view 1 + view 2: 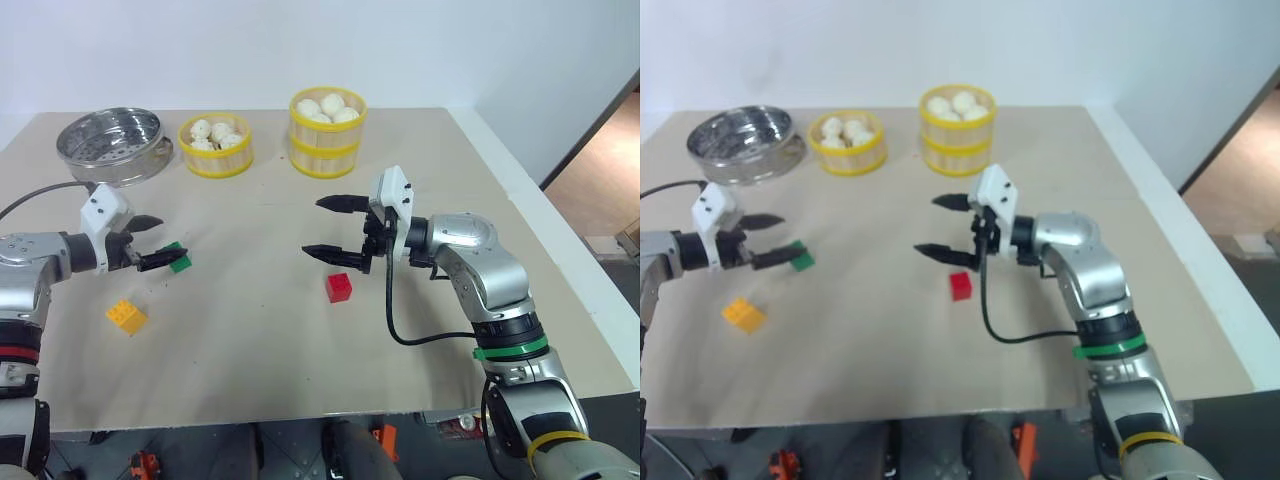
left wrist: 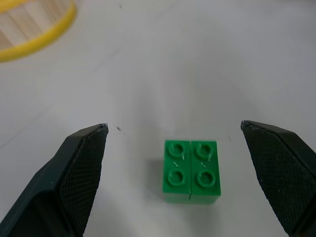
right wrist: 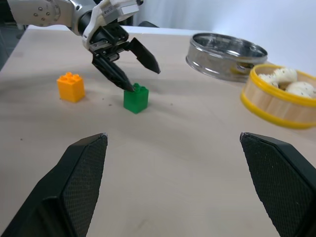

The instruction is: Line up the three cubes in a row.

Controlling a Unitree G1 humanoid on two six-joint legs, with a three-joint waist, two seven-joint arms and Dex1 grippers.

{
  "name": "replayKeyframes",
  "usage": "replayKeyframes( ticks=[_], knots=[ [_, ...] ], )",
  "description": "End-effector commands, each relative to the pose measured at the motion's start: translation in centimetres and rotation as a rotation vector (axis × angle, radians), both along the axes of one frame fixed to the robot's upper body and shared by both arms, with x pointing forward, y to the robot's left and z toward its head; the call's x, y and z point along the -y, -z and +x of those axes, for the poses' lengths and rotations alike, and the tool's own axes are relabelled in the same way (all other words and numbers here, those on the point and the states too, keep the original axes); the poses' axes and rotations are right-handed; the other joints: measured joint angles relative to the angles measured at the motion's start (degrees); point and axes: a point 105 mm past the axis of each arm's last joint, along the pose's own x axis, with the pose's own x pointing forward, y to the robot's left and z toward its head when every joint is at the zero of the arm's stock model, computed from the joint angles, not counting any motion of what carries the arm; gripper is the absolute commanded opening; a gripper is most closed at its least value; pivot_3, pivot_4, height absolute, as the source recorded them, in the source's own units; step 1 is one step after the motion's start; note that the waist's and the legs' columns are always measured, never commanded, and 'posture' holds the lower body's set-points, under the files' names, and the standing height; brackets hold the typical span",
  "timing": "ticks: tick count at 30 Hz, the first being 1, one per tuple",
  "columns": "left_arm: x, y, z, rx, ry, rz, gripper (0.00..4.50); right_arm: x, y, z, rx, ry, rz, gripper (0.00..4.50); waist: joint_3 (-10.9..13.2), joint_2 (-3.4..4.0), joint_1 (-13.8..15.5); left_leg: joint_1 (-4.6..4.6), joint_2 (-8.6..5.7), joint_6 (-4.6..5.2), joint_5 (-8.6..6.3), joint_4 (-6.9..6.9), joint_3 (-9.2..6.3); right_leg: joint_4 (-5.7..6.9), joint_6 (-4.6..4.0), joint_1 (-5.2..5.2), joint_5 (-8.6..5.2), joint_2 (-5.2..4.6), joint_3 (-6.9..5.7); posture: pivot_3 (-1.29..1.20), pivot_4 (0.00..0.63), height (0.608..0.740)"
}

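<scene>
Left claw (image 1: 152,243): fingers spread wide, gripping nothing, pointing across the bench (image 1: 250,350) toward the centre. Seen from the left wrist, the green cube (image 2: 190,171) sits on the bench between the two fingers, clear of both. Seen from the right wrist, one fingertip reaches just above the cube's top edge; contact cannot be confirmed.

Yellow-orange cube (image 1: 126,316): on the bench at 7 o'clock from the green cube, near it but apart, studs up.

Metal steamer pan (image 1: 109,144): far edge of the bench, at 11 o'clock from the green cube, well apart.

Low steamer basket (image 1: 215,145): yellow rim, white buns inside, just beside the pan at its 3 o'clock.

Tall steamer basket (image 1: 327,131): two tiers stacked, buns on top, at 3 o'clock from the low basket.

Red cube (image 1: 338,286): mid-bench, well apart from the green cube at its 4 o'clock, studs up.

Right claw (image 1: 325,226): fingers spread wide, gripping nothing, held above the bench and pointing to the robot's left. The red cube lies at 5 o'clock below its nearer fingertip, untouched.

The three cubes do not form a row.
</scene>
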Motion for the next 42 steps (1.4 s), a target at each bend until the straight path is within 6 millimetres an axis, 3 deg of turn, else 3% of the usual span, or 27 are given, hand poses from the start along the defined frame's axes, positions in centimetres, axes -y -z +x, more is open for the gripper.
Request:
replayKeyframes(
  ticks=[1,8,18,22,25,30,33,36,42],
  knots=[
    [-0.1,-0.4,0.4,0.015,0.012,0.014,4.5,-0.2,-1.4,-0.7,0.085,-0.011,0.0,4.47,0.0,0.0,0.0,0.01,0.0,0.0,0.0,0.02,-0.01,0.03,0.0,0.0,0.0,0.01,0.0,0.0,0.15,0.74],
    [0.1,0.6,1.6,-0.04,0.008,0.011,4.5,0.0,-1.4,-0.4,0.101,0.0,-0.01,4.47,0.0,-0.01,0.1,0.04,0.0,0.0,0.0,0.43,-0.01,0.45,0.0,0.01,-0.01,0.03,0.03,0.0,0.15,0.74],
    [0.1,1.9,2.2,-0.132,0.0,0.064,1.33,0.3,-1.1,-0.2,0.104,0.011,-0.026,4.5,0.0,-0.01,0.1,0.07,0.02,0.0,0.0,0.63,-0.04,0.72,-0.01,-0.01,-0.01,0.08,0.05,0.0,0.15,0.74],
    [0.7,1.4,2.5,-0.111,0.026,0.076,1.34,0.5,-1.2,-0.1,0.106,0.018,-0.03,4.5,0.0,-0.01,0.1,0.07,0.01,0.0,0.0,0.64,-0.02,0.73,-0.01,-0.01,-0.02,0.07,0.07,0.0,0.15,0.74],
    [1.9,-0.1,2.5,-0.053,0.092,0.106,1.34,0.6,-1.2,0.0,0.11,0.023,-0.033,4.5,0.0,-0.01,0.0,0.07,0.02,0.0,0.0,0.64,-0.03,0.73,-0.01,-0.01,-0.02,0.07,0.08,0.0,0.15,0.74],
    [6.1,-3.3,1.5,-0.002,0.274,0.109,1.34,0.8,-1.3,0.1,0.115,0.027,-0.04,4.5,0.0,-0.02,0.1,0.04,0.01,0.0,0.0,0.64,-0.03,0.72,0.0,0.0,-0.02,0.06,0.08,0.0,0.15,0.74],
    [9.9,-4.8,0.0,-0.013,0.389,0.135,1.34,1.0,-1.4,0.2,0.116,0.027,-0.045,4.5,0.0,-0.02,0.0,0.02,0.01,0.0,0.0,0.68,-0.03,0.73,0.02,0.0,-0.02,0.06,0.11,0.0,0.15,0.74],
    [12.3,-4.4,-1.4,-0.03,0.456,0.16,1.34,1.1,-1.4,0.3,0.113,0.026,-0.048,4.5,0.0,-0.02,0.0,0.04,0.0,0.0,0.0,0.7,-0.03,0.73,0.04,0.02,-0.03,0.07,0.14,0.0,0.15,0.74],
    [16.5,-0.9,-3.7,-0.072,0.534,0.185,1.34,1.4,-0.9,0.2,0.098,0.032,-0.045,4.5,0.0,-0.01,-0.6,0.17,0.03,0.01,0.0,0.69,-0.06,0.81,0.02,0.03,-0.02,0.17,0.23,0.0,0.15,0.74]
  ],
)
